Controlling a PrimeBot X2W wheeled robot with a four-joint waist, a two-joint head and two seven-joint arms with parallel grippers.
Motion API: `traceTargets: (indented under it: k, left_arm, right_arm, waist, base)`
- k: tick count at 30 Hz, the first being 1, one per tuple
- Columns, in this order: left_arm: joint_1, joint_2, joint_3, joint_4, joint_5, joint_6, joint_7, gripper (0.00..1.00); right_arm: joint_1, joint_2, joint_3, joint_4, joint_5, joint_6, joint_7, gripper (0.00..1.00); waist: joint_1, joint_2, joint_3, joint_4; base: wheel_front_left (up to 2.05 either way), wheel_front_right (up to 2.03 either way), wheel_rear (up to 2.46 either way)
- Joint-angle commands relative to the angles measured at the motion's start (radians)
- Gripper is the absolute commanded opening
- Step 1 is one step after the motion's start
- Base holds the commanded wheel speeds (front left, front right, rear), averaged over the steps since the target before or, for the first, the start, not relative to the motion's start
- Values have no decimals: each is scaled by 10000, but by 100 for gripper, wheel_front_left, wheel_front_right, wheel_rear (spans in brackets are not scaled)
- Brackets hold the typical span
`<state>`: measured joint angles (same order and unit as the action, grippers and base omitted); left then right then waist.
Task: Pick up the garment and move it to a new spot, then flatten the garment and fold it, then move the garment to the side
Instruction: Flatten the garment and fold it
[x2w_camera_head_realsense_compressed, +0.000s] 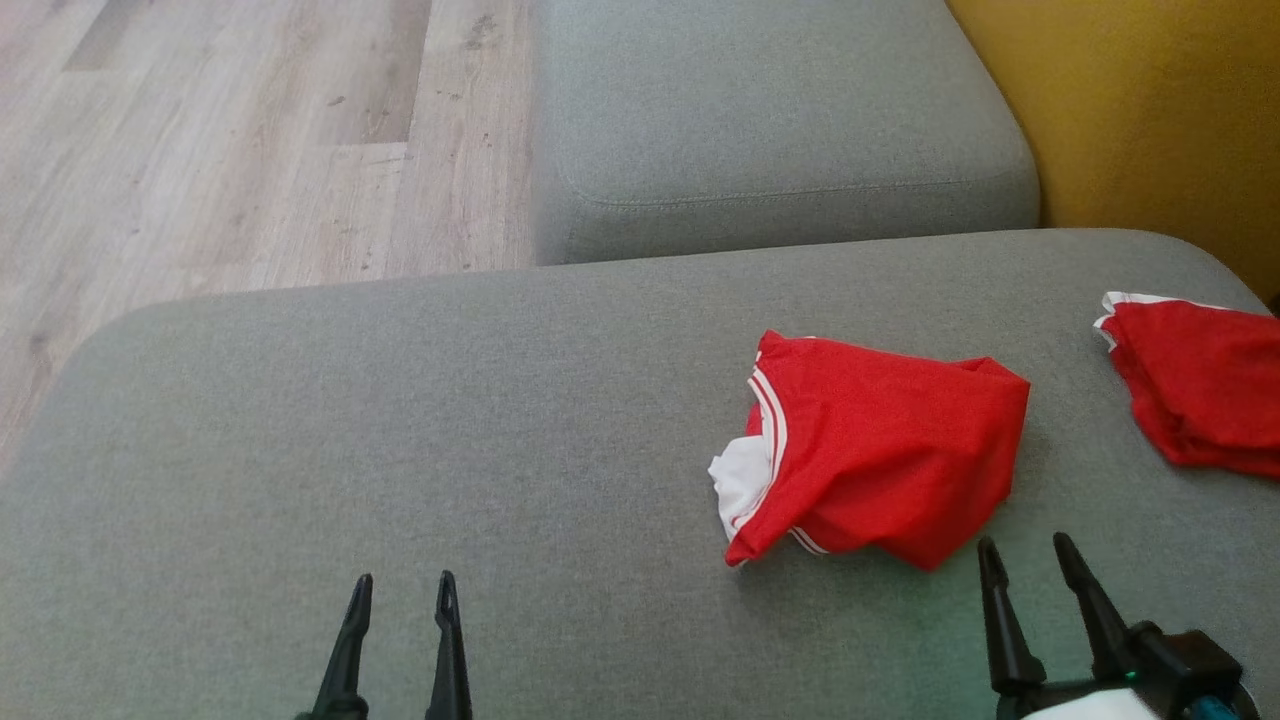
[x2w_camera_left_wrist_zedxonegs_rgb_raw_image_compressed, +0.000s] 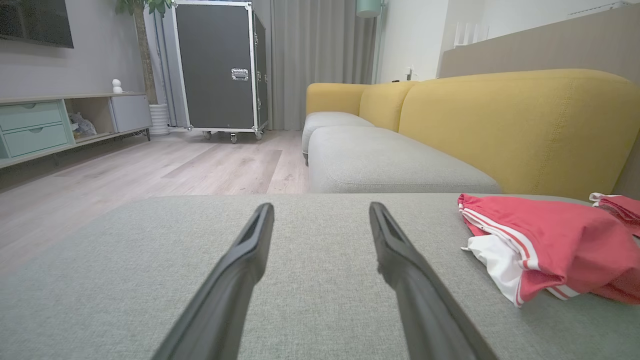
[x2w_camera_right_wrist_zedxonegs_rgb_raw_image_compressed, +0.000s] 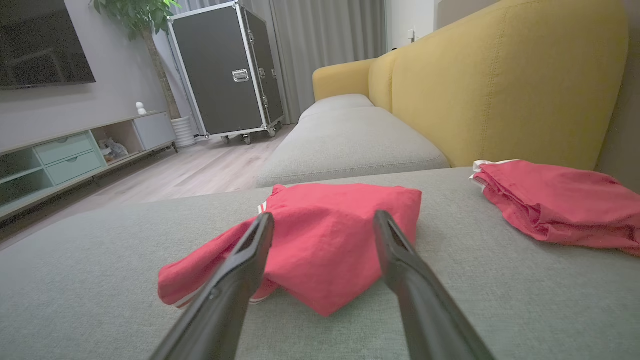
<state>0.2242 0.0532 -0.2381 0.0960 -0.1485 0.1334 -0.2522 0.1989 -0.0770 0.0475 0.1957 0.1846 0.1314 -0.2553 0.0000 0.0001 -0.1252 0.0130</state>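
A red garment (x2w_camera_head_realsense_compressed: 880, 450) with white stripes and a white lining lies crumpled right of centre on the grey cushion (x2w_camera_head_realsense_compressed: 400, 420). It also appears at the right of the left wrist view as the red garment (x2w_camera_left_wrist_zedxonegs_rgb_raw_image_compressed: 550, 245), and straight ahead in the right wrist view as the red garment (x2w_camera_right_wrist_zedxonegs_rgb_raw_image_compressed: 325, 240). My right gripper (x2w_camera_head_realsense_compressed: 1025, 555) is open just short of its near edge, fingers (x2w_camera_right_wrist_zedxonegs_rgb_raw_image_compressed: 250, 255) apart with nothing between them. My left gripper (x2w_camera_head_realsense_compressed: 402, 590) is open over bare cushion at the lower left, well away from the cloth.
A second red garment (x2w_camera_head_realsense_compressed: 1200, 390) lies at the cushion's right edge. A further grey seat (x2w_camera_head_realsense_compressed: 780, 120) sits behind, with the yellow backrest (x2w_camera_head_realsense_compressed: 1150, 110) on the right. Wooden floor (x2w_camera_head_realsense_compressed: 220, 140) lies to the left. A black wheeled case (x2w_camera_left_wrist_zedxonegs_rgb_raw_image_compressed: 217, 65) and a low cabinet (x2w_camera_left_wrist_zedxonegs_rgb_raw_image_compressed: 45, 125) stand across the room.
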Motion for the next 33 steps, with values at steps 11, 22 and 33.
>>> traceTargets:
  k: [11,22,33]
  left_arm:
    - [-348,-30,232,-197,119,-24,-95,100]
    - [-325,-30,140,-159,153,-77,-95,100]
    - [-434,-30,-71,71,-1,-237,-95,100]
  right_arm:
    - [-268,-311,458,-306,-236,-7,-65,100]
    - [-314,-336,516,-298,-184,-7,-65,100]
    - [-339,-423,579,-320,-188,-7,-65,100]
  waist:
    - [0,-1,50,45]
    - [0,-1,78,6]
    - [0,-1,153,-104]
  base:
    - [0,0,0]
    - [0,0,0]
    - [0,0,0]
